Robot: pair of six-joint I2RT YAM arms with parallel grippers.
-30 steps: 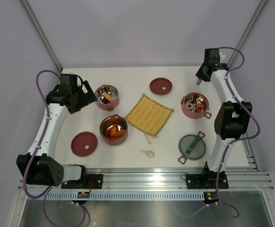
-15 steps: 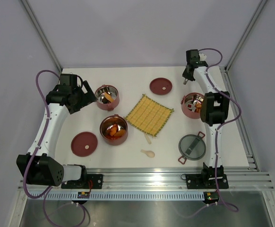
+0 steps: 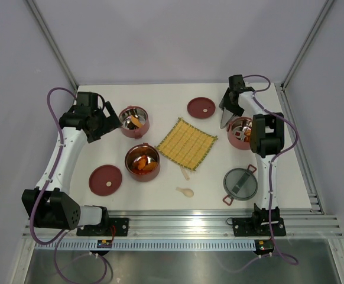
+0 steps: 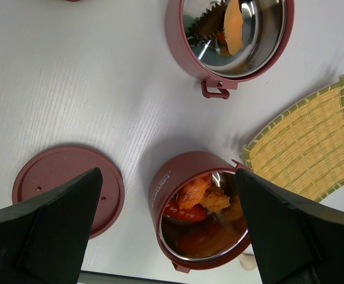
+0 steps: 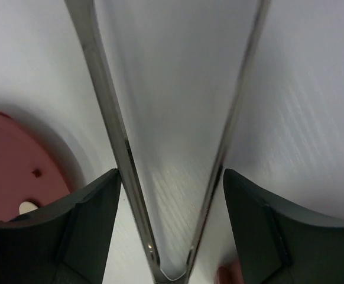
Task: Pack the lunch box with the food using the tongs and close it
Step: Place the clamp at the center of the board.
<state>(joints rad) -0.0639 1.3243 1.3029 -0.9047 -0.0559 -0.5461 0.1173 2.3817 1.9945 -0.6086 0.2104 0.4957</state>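
My right gripper (image 5: 171, 171) has eased off; tongs (image 5: 110, 118) it clamps now splay wide, nothing visible between their arms, disc lid (image 5: 12, 160) to their left.

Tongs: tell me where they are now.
In the top view the tongs sit in the right end effector at the far right, between the far red lid and the right tier.

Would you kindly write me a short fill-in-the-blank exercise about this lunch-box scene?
1. The woven mat is ___ in colour.
2. ___ flat red disc lids lie on the table.
3. The tongs are held by the robot's ___ arm.
4. The left gripper stands ___, holding nothing.
Missing words: yellow; Two; right; open.
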